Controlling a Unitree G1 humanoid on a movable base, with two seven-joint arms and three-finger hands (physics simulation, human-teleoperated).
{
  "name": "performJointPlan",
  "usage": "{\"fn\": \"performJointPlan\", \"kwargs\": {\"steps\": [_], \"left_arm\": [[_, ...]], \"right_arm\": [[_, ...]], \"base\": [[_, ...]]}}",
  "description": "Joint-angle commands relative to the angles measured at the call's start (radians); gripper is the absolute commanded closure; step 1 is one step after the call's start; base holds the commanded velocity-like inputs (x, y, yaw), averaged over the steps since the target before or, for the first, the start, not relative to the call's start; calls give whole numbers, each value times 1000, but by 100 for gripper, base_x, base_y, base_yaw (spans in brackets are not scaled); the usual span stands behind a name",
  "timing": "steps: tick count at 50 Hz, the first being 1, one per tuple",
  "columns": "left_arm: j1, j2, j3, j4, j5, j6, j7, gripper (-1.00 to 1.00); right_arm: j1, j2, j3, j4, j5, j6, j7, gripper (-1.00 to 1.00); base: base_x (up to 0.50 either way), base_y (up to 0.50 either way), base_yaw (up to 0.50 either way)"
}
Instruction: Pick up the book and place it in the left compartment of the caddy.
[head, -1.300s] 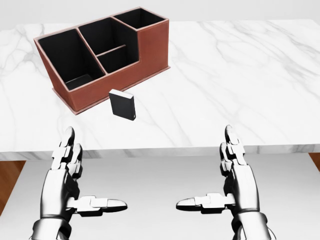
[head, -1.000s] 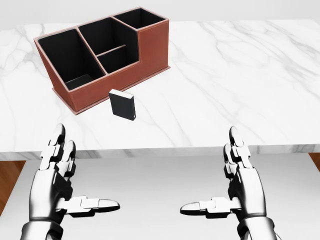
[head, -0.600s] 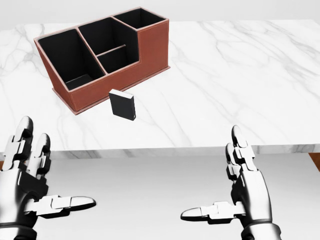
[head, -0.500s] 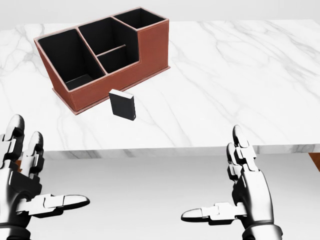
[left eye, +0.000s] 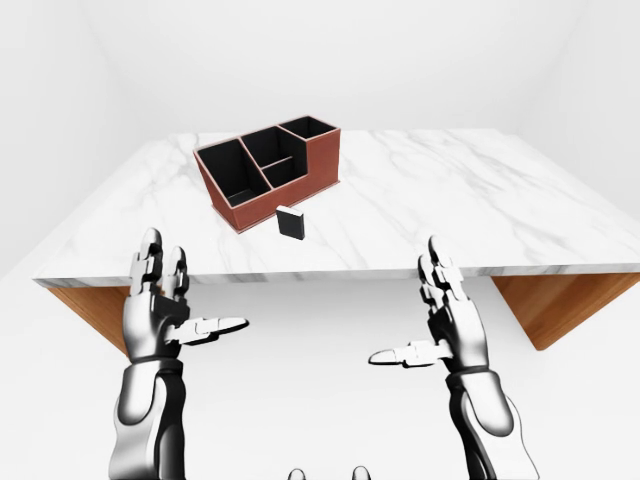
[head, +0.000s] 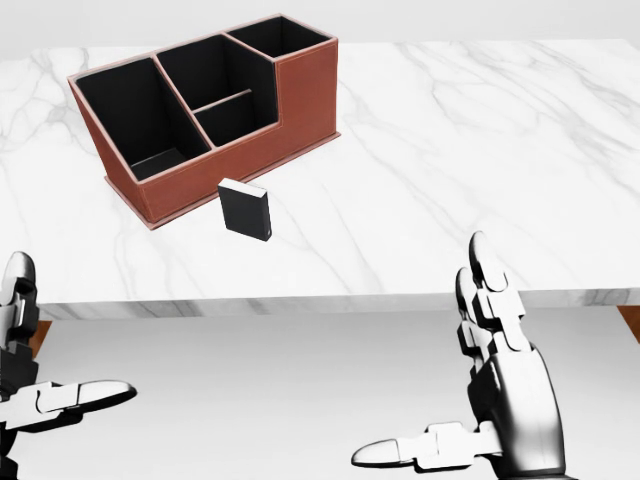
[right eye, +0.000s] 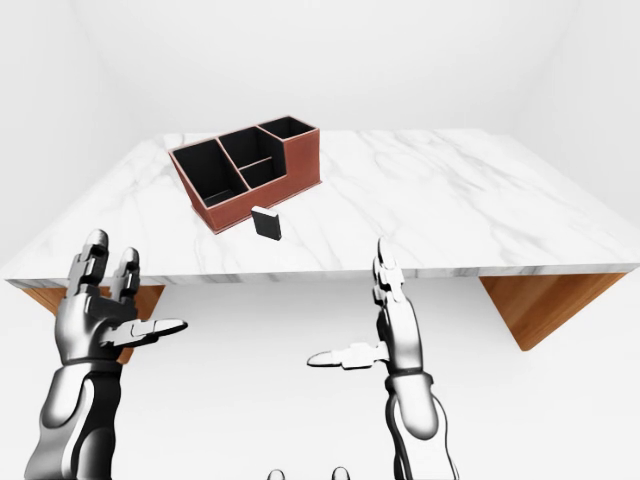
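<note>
Marble, white with grey veins, forms the tabletop on which a small, thick black book with a pale page edge is stood upright, just beside the near wall of the reddish-brown leather-look caddy with black-lined compartments and apart from it. In the head view the caddy's left compartment is seen as the large open bay at the upper left, and the book is placed below and slightly right of it.

The left hand and the right hand are both held below the table edge, well apart from the book, with fingers spread upward and thumbs turned inward; nothing is held by either.

The book is judged to be light and rigid, with smooth covers that could slip between metal fingers. Because it is stood on a narrow edge, it is likely to be tipped over by a glancing touch. A pinch across the two broad covers, taken near the top, is judged the soundest hold, since the upright pose could then be kept for lowering into the bay.
</note>
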Motion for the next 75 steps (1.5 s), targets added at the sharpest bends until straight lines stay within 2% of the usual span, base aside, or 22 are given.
{"fn": "performJointPlan", "kwargs": {"steps": [1,9,29,37,75], "left_arm": [[4,3,28,-31,-18,0,1,-100],[7,0,29,-34,-14,0,-3,-100],[3,1,34,-27,-15,0,-3,-100],[3,1,31,-26,-14,0,-1,-100],[12,-2,37,-49,-17,0,-8,-100]], "right_arm": [[62,-16,58,-134,-23,0,-13,-100],[69,-29,70,-148,-46,0,-16,-100],[77,-35,79,-152,-63,0,-9,-100],[88,-42,97,-140,-60,0,17,-100],[99,-43,79,-154,-51,0,31,-100]], "base": [[0,0,0],[0,0,0],[2,49,0],[47,29,0],[50,18,0]]}}
